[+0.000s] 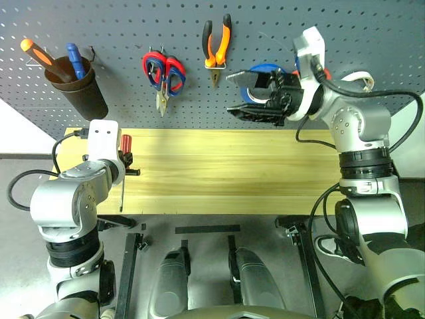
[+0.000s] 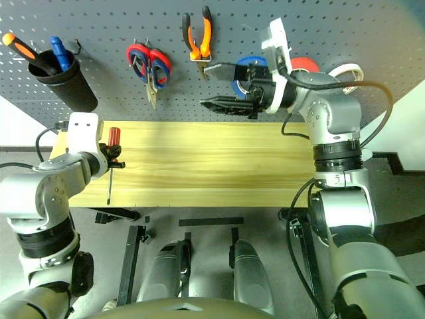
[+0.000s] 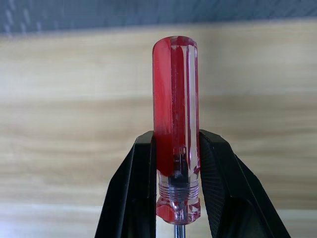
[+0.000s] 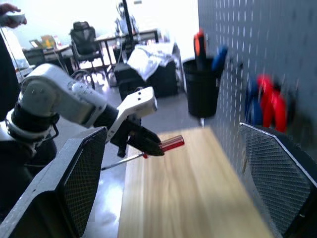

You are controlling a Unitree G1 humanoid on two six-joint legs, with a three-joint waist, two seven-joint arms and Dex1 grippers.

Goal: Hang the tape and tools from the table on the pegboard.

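1. Now, your left gripper (image 3: 177,186) has its jaws closed on the red-handled screwdriver (image 1: 124,163) — they clamp the lower end of the clear red handle, and the thin shaft comes out past them on the robot's side.
2. You hold this screwdriver at the left end of the desk (image 1: 226,173); in the right wrist view it is lifted clear of the wood, with the handle pointing toward the pegboard (image 1: 372,26).
3. Your right gripper (image 1: 240,94) is raised in front of the pegboard, pointing to the robot's left, and its jaws stand wide open with nothing between them.
4. Already on the pegboard you can see the orange-and-black pliers (image 1: 217,50) hanging on a hook, handles up.
5. Left of the pliers hang the scissors (image 1: 163,74) — here you see blue and red handles overlapping, so I cannot tell how many pairs there are.
6. At the far left a black cup (image 1: 76,86) hangs on the board and holds an orange-handled screwdriver (image 1: 36,53) and a blue-handled screwdriver (image 1: 75,60).
7. Behind your right arm there are a blue tape roll (image 2: 247,70), a red-orange tape roll (image 2: 304,64) and the whitish tape roll (image 2: 346,70) against the board; how each one is hung is hidden by the arm.
8. The yellow top of the desk has no other tool lying on it.
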